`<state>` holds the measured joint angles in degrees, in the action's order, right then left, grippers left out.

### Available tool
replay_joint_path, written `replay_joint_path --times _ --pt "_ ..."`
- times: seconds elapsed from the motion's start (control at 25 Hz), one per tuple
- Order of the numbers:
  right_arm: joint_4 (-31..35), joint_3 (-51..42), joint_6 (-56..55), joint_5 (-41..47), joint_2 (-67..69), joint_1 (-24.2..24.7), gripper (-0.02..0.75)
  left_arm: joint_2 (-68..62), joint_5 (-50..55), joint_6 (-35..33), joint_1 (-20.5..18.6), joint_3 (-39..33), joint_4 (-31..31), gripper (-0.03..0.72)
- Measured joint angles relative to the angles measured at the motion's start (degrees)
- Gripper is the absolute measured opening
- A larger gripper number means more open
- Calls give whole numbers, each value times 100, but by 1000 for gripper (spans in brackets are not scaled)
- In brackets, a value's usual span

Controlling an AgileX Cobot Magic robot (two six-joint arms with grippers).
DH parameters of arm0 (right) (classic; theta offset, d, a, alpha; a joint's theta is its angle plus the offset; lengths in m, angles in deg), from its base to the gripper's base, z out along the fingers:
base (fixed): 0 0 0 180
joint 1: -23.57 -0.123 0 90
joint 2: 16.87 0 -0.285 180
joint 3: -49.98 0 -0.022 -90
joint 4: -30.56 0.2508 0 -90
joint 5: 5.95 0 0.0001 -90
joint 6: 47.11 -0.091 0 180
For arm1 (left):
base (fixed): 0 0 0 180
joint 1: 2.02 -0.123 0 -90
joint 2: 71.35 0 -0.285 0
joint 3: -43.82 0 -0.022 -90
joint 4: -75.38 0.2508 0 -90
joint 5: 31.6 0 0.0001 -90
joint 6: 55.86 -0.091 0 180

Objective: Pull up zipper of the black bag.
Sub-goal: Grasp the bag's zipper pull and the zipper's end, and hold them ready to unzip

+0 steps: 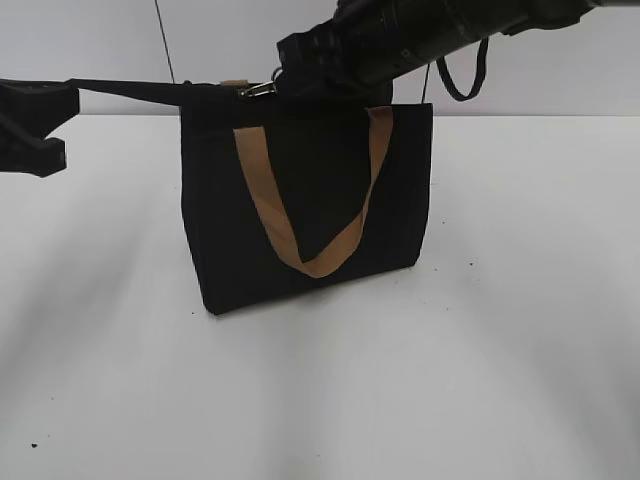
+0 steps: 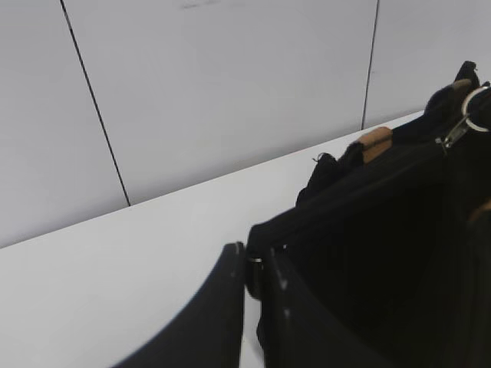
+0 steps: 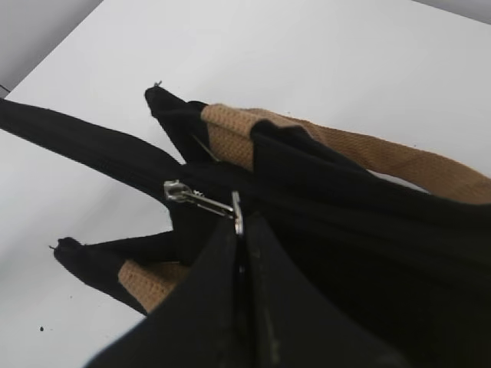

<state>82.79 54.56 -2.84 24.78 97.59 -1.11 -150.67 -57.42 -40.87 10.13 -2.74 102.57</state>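
Note:
The black bag (image 1: 310, 200) stands upright on the white table with a tan handle (image 1: 300, 250) hanging down its front. Its silver zipper pull (image 1: 258, 90) sits at the top left of the bag. My right gripper (image 1: 285, 75) reaches in from the upper right. In the right wrist view it (image 3: 240, 230) is shut on the ring end of the zipper pull (image 3: 196, 198). My left gripper (image 1: 70, 98) is shut on the end of the thin black strap (image 1: 130, 92), which runs taut from the bag to the left. The left wrist view shows the jaws (image 2: 253, 264) pinching the strap (image 2: 337, 201).
The white table (image 1: 320, 400) spreads around the bag, with a white panelled wall (image 2: 215, 92) behind it. A black cable loop (image 1: 462, 75) hangs from the right arm above the bag's right corner. The second tan handle (image 3: 368, 153) lies over the bag's top.

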Motion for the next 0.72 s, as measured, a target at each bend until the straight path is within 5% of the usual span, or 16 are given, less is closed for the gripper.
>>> replay_joint_path --times 0.72 --pt "-1503 477 -1183 269 -6 242 -13 57 213 -7 -177 0 40 32"
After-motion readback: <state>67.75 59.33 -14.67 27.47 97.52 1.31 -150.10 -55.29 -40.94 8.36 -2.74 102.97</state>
